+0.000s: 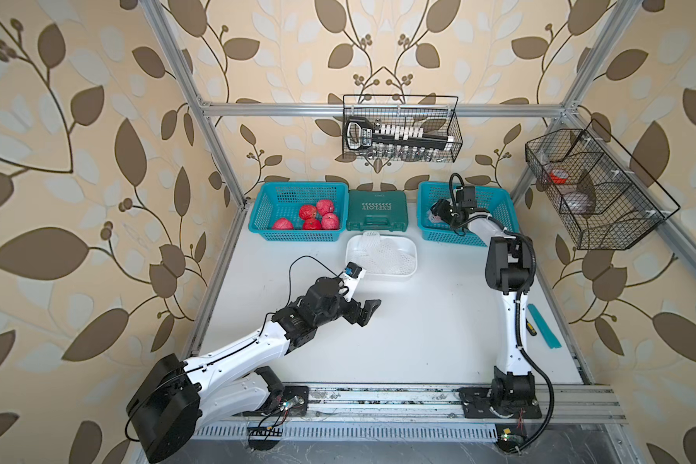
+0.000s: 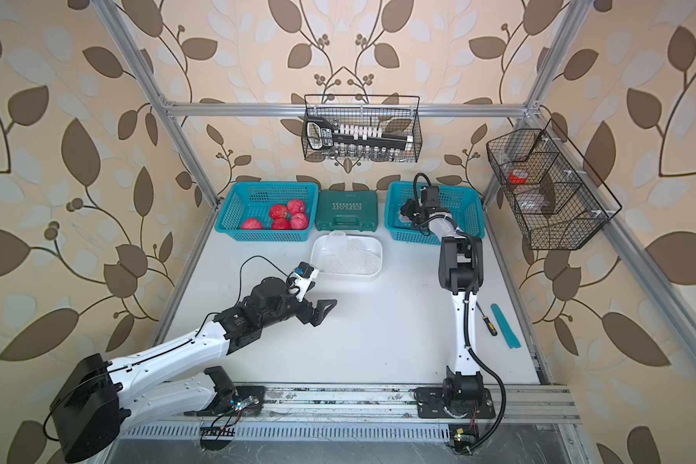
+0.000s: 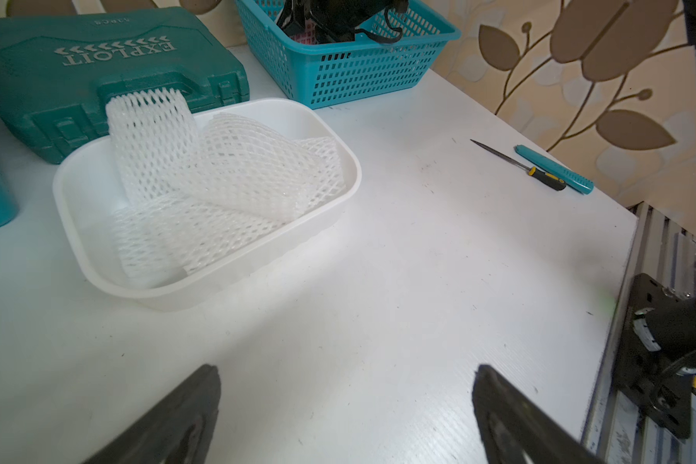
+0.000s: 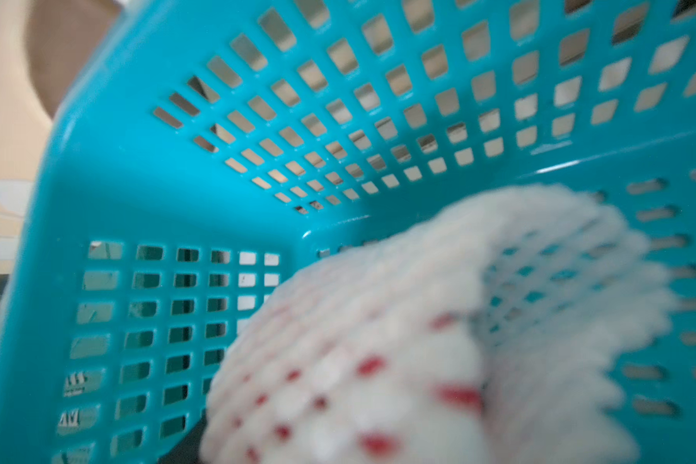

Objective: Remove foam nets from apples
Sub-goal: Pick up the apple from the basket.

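We take the step in hand to be fetching the last wrapped apple. Five bare apples lie in the teal basket at the far left corner of the worktop, and emptied foam nets are heaped in the white tub near the middle of the far edge.

The right gripper reaches down into the other teal basket at the far right corner. Its wrist view is filled by the netted apple, red showing through the mesh, with the net's loose end flaring open. Its jaws are partly open, but we cannot tell whether they grip.

The left gripper hangs over bare worktop just before the tub, jaws wide apart and empty.

Next, we judge, the right gripper must get a firm hold on the fruit and lift it clear of the basket wall, so the left can pinch the loose end and pull.
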